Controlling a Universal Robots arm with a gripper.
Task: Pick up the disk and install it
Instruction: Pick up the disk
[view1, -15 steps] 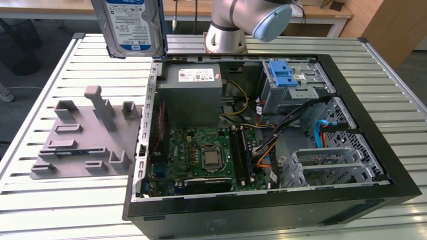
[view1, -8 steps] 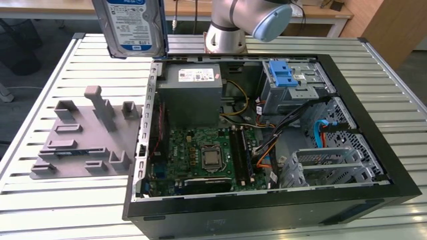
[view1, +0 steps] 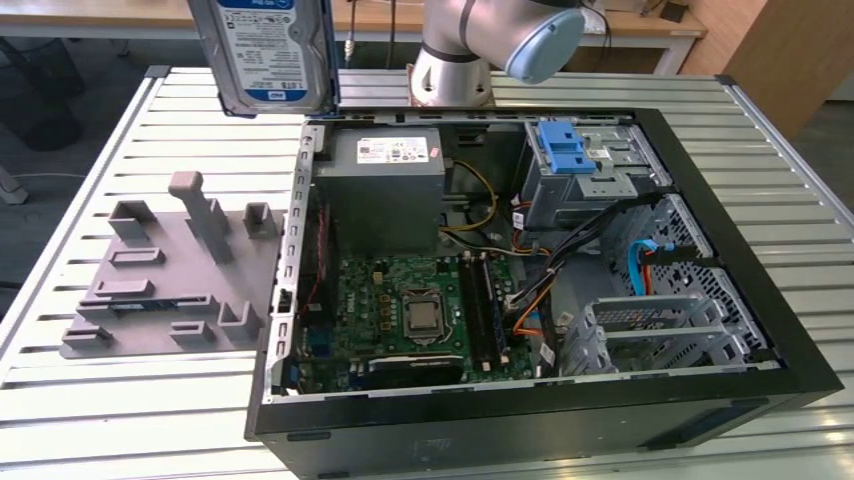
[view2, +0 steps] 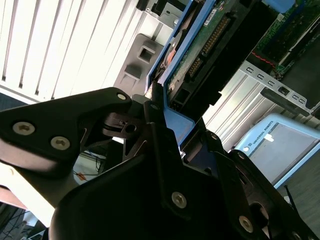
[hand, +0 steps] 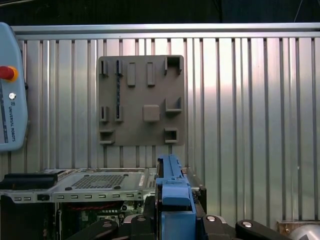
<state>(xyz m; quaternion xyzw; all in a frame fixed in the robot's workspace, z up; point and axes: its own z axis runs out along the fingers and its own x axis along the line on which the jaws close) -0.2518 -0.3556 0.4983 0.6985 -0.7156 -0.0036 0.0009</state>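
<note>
Slatted table; jaws clamp disk aloft beside open computer case, disk's upper part cut off.

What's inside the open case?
Power supply, motherboard, blue-latched drive cage, cables. Whatever lies beneath the power supply is covered. The gripper holds the disk, not yet installed.

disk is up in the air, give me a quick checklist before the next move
1. Grip: ok. The gripper is shut on the blue bracket of the disk.
2. Clearance: ok. The disk hangs high, clear of the grey fixture plate.
3. Access: ok. The computer case lies open side up.
4. Bay free in the drive cage: cannot tell.
5. Cables: not ok. A loose bundle runs right beside the drive cage and may snag.
</note>
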